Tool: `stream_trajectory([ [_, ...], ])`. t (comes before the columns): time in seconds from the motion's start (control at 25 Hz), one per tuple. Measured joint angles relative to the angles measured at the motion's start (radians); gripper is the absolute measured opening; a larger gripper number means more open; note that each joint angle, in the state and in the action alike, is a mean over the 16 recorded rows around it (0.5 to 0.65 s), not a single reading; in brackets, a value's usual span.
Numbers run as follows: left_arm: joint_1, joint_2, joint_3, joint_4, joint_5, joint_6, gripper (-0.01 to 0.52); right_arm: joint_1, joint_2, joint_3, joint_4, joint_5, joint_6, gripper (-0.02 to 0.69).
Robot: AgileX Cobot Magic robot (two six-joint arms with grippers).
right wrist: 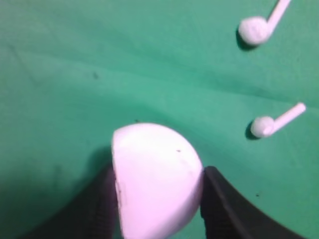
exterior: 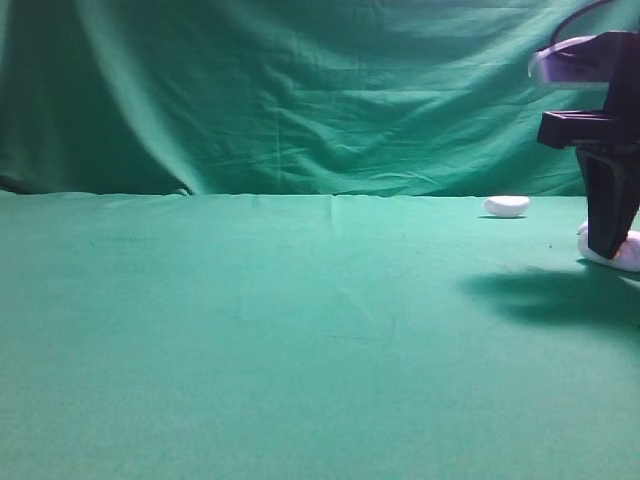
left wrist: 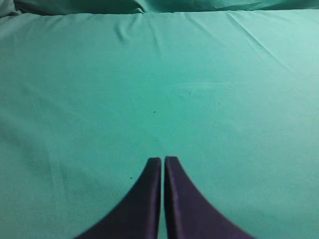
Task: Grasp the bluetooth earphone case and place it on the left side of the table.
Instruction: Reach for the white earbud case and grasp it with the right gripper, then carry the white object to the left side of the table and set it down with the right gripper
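Right gripper closing on the bluetooth earphone case, far right of the table.
Both fingers touched its sides, grasp apparently made; best to squeeze squarely, avoiding two loose earbuds nearby. Left gripper clenched, empty.

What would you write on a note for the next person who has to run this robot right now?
Right gripper: down at the table's right edge, jaws on both sides of the white bluetooth earphone case; a firm grip can't be confirmed.
Left gripper: shut, empty, over bare green table.
Case sits on the cloth at far right, not lifted.
Two loose earbuds lie just beyond the case; another small white piece sits farther back.
Done: approach.
Left: finish gripping, lift, carry to the table's left side, release.
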Motion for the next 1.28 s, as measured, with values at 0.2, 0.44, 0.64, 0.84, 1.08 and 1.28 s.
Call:
stream_trajectory([
  [0.2, 0.000, 0.000, 0.000, 0.000, 0.000, 0.000, 0.000, 0.108, 0.047, -0.222, 0.018, 0.109, -0.027, 0.334],
  [0.44, 0.000, 0.000, 0.000, 0.000, 0.000, 0.000, 0.000, 0.296, 0.189, -0.515, 0.029, 0.186, -0.051, 0.334],
  [0.64, 0.000, 0.000, 0.000, 0.000, 0.000, 0.000, 0.000, 0.446, 0.364, -0.735, 0.033, 0.204, -0.054, 0.334],
  [0.84, 0.000, 0.000, 0.000, 0.000, 0.000, 0.000, 0.000, 0.542, 0.530, -0.888, 0.034, 0.178, -0.053, 0.334],
  [1.08, 0.000, 0.000, 0.000, 0.000, 0.000, 0.000, 0.000, 0.592, 0.654, -0.975, 0.037, 0.123, -0.053, 0.366],
  [1.28, 0.000, 0.000, 0.000, 0.000, 0.000, 0.000, 0.000, 0.602, 0.686, -0.992, 0.041, 0.094, -0.038, 0.421],
])
